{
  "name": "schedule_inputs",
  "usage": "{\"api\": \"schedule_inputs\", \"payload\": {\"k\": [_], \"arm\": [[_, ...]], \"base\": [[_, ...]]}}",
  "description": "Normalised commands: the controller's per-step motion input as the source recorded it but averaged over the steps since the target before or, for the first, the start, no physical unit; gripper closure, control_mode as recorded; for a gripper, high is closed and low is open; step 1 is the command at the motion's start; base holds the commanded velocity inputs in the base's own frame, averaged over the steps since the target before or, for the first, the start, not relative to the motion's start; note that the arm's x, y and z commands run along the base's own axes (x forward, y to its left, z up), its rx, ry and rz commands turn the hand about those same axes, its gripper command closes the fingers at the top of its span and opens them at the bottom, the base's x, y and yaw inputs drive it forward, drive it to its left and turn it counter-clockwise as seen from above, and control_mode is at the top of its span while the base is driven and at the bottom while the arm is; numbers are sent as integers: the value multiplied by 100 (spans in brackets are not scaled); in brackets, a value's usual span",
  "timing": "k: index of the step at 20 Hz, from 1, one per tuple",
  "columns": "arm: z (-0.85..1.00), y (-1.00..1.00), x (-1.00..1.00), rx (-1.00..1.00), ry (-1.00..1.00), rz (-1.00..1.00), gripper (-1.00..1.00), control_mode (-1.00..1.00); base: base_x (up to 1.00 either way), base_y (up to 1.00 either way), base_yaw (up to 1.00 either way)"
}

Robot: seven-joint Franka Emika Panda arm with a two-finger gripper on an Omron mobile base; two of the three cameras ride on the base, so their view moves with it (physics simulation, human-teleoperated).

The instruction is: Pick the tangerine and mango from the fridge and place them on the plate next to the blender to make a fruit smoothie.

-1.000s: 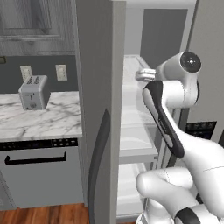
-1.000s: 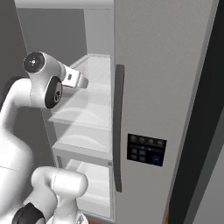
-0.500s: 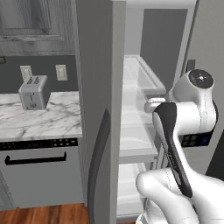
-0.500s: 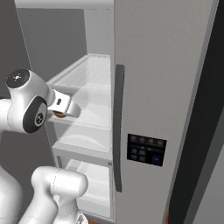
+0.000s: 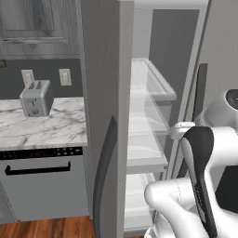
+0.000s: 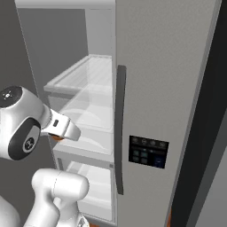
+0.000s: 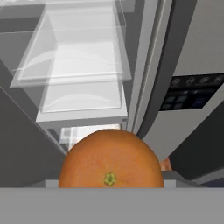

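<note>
The tangerine (image 7: 111, 162) sits close up at the bottom of the hand view, plain orange with its green stem scar facing the camera. My gripper (image 6: 57, 137) is shut on the tangerine, and a sliver of orange (image 6: 55, 138) shows under the white hand. The hand hangs just outside the open fridge (image 6: 164, 88), level with its middle glass shelf (image 7: 83, 65). From the left base view the fridge (image 5: 104, 93) stands open and its white shelves (image 5: 146, 144) look bare. The fingertips show at either side of the fruit. The mango, the plate and the blender are out of view.
A silver toaster (image 5: 36, 98) stands on the marble counter (image 5: 46, 130) left of the fridge, above a grey appliance front with a dark handle (image 5: 39, 168). The fridge's right door carries a dark control panel (image 6: 148, 151) and a long vertical handle (image 6: 119, 128).
The arm has drawn back out of the fridge and lowered, carrying the tangerine with it. The hand has moved from shelf depth to just in front of the shelves.
</note>
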Motion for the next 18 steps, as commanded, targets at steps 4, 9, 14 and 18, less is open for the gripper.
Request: {"api": "schedule_inputs", "payload": {"k": [4,9,14,18], "arm": [[0,0,-3,0,0,0,100,-100],[0,-3,-8,0,0,0,100,100],[0,0,0,0,0,0,100,100],[0,0,0,0,0,0,100,100]], "base": [[0,0,0],[-75,-40,-1],[-98,-39,17],[-91,-3,77]]}}
